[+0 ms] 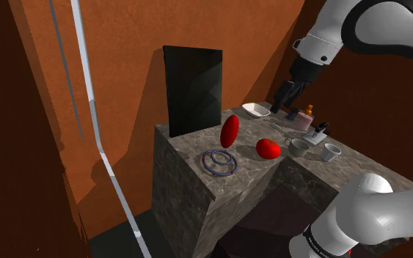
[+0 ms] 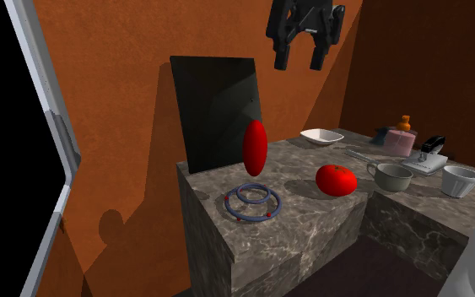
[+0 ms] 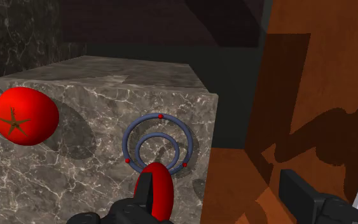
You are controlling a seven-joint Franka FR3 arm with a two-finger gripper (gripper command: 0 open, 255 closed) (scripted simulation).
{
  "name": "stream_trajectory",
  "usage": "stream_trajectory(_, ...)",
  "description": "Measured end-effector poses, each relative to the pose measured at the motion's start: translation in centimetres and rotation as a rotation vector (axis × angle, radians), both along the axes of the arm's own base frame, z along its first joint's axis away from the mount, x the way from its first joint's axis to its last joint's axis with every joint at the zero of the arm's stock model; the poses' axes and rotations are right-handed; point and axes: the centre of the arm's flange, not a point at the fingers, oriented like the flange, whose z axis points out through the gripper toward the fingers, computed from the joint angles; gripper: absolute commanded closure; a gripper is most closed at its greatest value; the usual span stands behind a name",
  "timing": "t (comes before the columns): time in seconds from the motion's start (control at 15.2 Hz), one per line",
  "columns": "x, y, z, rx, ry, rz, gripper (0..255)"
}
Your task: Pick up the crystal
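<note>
Crystal (image 2: 254, 148) here is the red, egg-shaped thing standing upright on the grey marbled desk (image 2: 294, 240), pretty much at the middle of the block. It sits just behind a set of blue rings (image 2: 252, 201) with small red beads that lies flat on the desk.

The hand (image 2: 301, 61) is way up above it, well apart and a bit toward the second exterior view's right, pointing down, its two black fingers spread and nothing between them. From the wrist view the crystal peeks out right beside one finger (image 3: 144, 191), but it isn't touching; it's just far below on the same line of sight. Honestly can't say how far behind the crystal the hand hangs, since the two outside views don't quite agree on that.

Further out: a red tomato (image 2: 336, 179) near the crystal on the second exterior view's right, a tall dark panel (image 2: 218, 105) upright behind it, then a white bowl (image 2: 321, 136), a grey mug (image 2: 390, 176) and a white cup (image 2: 461, 180) on the same level of the desk. Orange walls (image 2: 126, 101) behind everything.
</note>
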Motion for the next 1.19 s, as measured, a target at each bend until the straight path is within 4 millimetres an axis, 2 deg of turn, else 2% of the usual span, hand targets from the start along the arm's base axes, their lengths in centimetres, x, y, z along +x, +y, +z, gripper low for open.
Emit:
stream_trajectory(0.13,0.3,-0.1,-0.4,-0.006,-0.009,-0.003,0)
stream_trajectory(0.46,3.0,-0.3,-4.4,-0.058,-0.114,-0.028,0)
stream_trajectory(0.73,6.2,-0.2,-7.8,-0.105,-0.207,-0.050,0)
stream_trajectory(0.99,8.9,-0.9,-10.9,-0.153,-0.303,-0.072,0)
stream_trajectory(1.19,11.8,-1.3,-12.9,-0.188,-0.375,-0.088,0)
